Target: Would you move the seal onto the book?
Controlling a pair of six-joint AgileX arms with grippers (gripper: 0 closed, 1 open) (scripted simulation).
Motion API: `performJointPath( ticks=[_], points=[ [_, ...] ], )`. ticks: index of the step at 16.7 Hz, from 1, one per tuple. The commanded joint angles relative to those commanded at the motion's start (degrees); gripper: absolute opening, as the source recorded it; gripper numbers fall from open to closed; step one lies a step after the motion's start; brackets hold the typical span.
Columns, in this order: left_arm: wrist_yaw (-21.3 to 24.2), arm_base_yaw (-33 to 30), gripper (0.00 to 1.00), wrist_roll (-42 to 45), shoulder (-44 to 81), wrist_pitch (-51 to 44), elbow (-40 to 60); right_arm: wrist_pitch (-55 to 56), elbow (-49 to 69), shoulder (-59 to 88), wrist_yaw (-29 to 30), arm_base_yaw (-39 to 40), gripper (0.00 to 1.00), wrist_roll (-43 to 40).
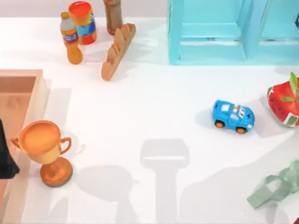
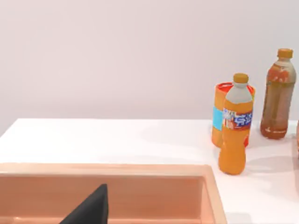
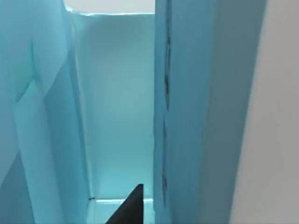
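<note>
The seal and the book are out of view. My left gripper appears as a black tip over the wooden tray; in the top view its dark bulk sits at the table's left edge, beside the trophy. A black tip of my right gripper points closely into the light-blue shelf unit.
The shelf unit stands at the back right. A blue toy car, a red strawberry-like item and a pale green piece lie on the right. Bottles, an orange can and a bread loaf stand at the back left.
</note>
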Motion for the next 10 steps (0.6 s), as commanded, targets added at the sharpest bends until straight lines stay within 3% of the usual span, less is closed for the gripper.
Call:
performJointPath(
  ticks=[8, 10],
  points=[
    [0.0, 0.0, 1.00, 0.0, 0.0, 0.0, 0.0, 0.0, 0.0, 0.0, 0.0, 0.0, 0.02, 0.0],
    [0.0, 0.0, 1.00, 0.0, 0.0, 0.0, 0.0, 0.0, 0.0, 0.0, 0.0, 0.0, 0.00, 0.0]
  ],
)
